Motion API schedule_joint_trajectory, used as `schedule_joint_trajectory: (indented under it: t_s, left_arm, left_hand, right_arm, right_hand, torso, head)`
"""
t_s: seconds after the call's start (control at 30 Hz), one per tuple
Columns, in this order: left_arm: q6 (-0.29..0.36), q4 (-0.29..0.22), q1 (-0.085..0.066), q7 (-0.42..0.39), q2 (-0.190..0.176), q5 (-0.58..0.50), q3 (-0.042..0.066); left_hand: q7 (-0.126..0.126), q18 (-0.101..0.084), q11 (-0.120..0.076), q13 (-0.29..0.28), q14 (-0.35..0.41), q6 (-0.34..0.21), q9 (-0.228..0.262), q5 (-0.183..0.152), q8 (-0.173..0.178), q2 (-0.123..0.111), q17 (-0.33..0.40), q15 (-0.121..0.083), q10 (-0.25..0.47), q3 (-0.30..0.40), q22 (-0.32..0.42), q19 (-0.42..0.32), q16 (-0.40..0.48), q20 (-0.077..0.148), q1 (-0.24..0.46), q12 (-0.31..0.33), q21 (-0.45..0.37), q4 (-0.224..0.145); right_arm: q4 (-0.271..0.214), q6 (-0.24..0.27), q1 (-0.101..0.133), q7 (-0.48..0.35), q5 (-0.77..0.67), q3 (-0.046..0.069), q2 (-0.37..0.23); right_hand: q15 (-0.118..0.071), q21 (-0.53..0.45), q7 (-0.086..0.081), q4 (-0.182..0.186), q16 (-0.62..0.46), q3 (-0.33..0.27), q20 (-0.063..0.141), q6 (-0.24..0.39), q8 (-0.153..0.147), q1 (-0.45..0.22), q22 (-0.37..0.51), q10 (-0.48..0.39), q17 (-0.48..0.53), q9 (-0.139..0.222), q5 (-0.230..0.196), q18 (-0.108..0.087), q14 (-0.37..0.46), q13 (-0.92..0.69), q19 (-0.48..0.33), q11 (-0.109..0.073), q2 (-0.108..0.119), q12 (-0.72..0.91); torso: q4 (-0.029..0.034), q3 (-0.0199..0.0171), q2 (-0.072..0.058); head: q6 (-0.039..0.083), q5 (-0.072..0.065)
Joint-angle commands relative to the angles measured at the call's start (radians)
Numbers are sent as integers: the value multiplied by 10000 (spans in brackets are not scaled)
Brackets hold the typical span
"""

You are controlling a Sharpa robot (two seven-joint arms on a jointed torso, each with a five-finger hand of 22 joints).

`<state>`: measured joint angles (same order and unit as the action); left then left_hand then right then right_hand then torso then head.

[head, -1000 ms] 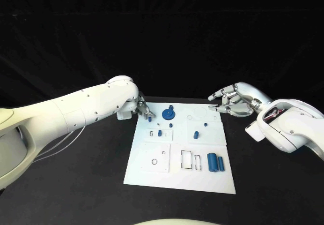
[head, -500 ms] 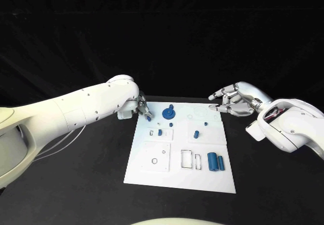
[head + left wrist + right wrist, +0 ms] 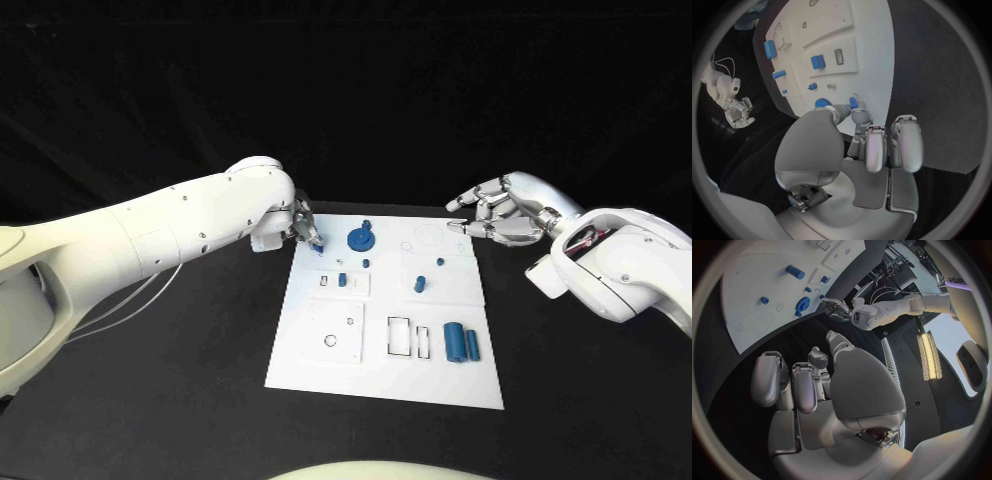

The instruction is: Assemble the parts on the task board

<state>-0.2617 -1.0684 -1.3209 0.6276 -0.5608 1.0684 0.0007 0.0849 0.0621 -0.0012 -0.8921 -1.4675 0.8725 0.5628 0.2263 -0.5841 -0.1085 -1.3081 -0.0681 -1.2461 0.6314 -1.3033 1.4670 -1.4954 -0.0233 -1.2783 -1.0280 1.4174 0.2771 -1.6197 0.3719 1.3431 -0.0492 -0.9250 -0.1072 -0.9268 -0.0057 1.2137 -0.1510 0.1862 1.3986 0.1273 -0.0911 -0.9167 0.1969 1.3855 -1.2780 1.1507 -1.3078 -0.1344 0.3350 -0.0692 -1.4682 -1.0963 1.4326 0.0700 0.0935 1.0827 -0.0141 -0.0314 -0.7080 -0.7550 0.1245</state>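
The left hand (image 3: 303, 228) was held at the far left corner of the white board (image 3: 325, 365). A small blue piece (image 3: 853, 102) was seen pinched at its fingertips (image 3: 858, 116), just above the board's surface, probably so that it could be carried to a seat nearby. Just beside those fingers, a round blue wheel (image 3: 361, 238) with a raised hub was found standing on the board. Nearer the robot, small blue pegs (image 3: 366, 263), outlined slots and two blue cylinders (image 3: 460, 343) lying side by side were spread well apart from both hands. The right hand (image 3: 498, 214) was kept off the board's far right corner, its fingers loosely curled and nothing held, seemingly parked clear of the work.
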Motion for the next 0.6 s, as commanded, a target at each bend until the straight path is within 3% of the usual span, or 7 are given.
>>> schedule_joint_trajectory:
  t_s: [0.03,0.37,0.6]
  left_arm:
    - [214,-165,2,-131,-136,-629,0]
    - [836,-1547,0,-121,-1161,-1800,1]
    - [1317,-2710,80,-345,-1750,-1071,-8]
  left_hand:
    - [-75,-44,-27,20,-790,-101,134,-1,-234,-86,-1909,3,-103,2194,-17,-44,58,-29,319,12,-31,-1910]
    - [-156,-45,-104,-207,-794,-51,331,-24,-619,-322,-1919,-65,-386,2684,-75,-18,48,36,687,-267,4,-2310]
    - [-198,-68,-142,-392,-796,-3,373,-23,-712,-421,-1925,-96,-544,2789,-186,31,42,64,766,-443,70,-2401]
  right_arm:
    - [17,-93,-7,19,-18,2,-2]
    - [22,-57,-9,13,-39,2,-43]
    - [16,-46,-9,6,15,1,-58]
  right_hand:
    - [-43,-34,-42,36,-43,14,-4,2,63,-60,1,-70,-1025,15,44,-130,-506,-4,-60,-12,-3,-8]
    - [-42,-56,-44,69,-48,7,-4,-4,75,-102,15,-74,-1025,19,56,-133,-505,3,-65,-9,-22,-6]
    - [-41,-69,-44,115,-58,-4,-5,-5,86,-158,20,-79,-1019,25,66,-134,-503,11,-65,-8,-48,-3]
  torso:
    - [9,-3,16]
    - [49,0,43]
    - [44,6,40]
  head:
    - [10,4]
    - [29,45]
    - [18,79]
